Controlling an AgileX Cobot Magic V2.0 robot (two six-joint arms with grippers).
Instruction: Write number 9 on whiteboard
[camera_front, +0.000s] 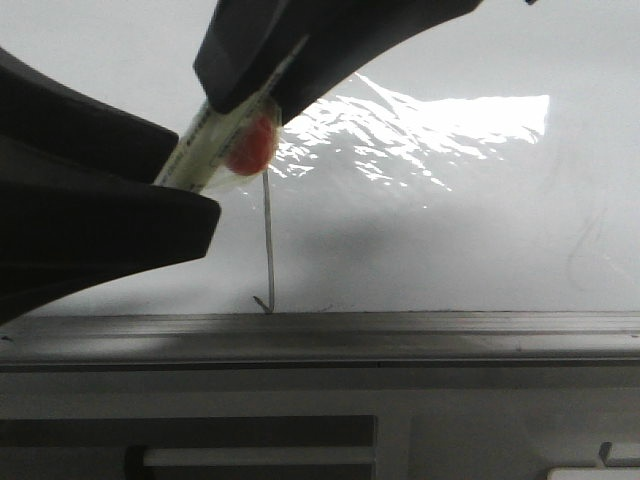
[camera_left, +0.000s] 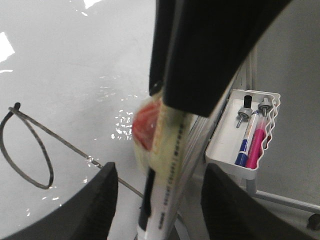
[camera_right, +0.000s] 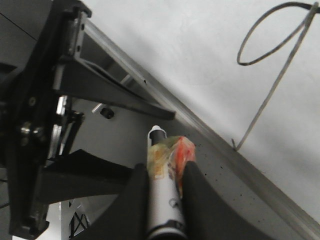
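The number 9 is drawn on the whiteboard (camera_front: 450, 250): its stem (camera_front: 268, 240) ends in a small hook just above the grey ledge (camera_front: 400, 335). Its loop and stem show in the left wrist view (camera_left: 65, 145) and the right wrist view (camera_right: 272, 85). My right gripper (camera_right: 166, 170) is shut on a white marker (camera_right: 162, 200) wrapped with yellowish and red tape (camera_front: 250, 148). My left gripper (camera_left: 159, 172) is open, its fingers wide apart on either side of the marker (camera_left: 170, 185) without touching it. The marker tip is hidden.
A white pen tray (camera_left: 225, 155) hangs beside the board and holds a blue marker (camera_left: 245, 145), a pink marker (camera_left: 256, 147) and other pens. Bright glare (camera_front: 440, 130) lies on the board. Faint grey smudges (camera_front: 585, 250) mark its right part.
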